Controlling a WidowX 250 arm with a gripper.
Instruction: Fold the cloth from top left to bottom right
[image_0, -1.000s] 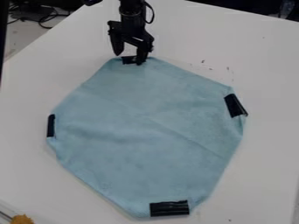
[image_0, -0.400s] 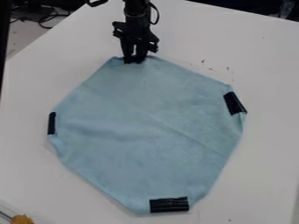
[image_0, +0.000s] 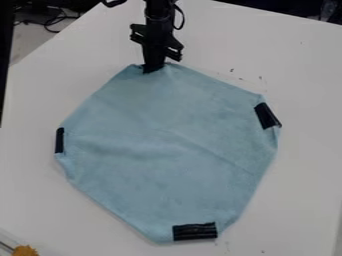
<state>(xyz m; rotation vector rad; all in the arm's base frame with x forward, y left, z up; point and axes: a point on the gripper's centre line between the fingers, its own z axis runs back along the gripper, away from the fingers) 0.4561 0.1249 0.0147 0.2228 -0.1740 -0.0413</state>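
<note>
Touching the pincer (image_0: 153, 69); cloth's (image_0: 167, 120) top edge

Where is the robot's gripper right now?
In the camera view, the gripper is near the top, left of the middle, right at the top edge of the blue cloth.
</note>
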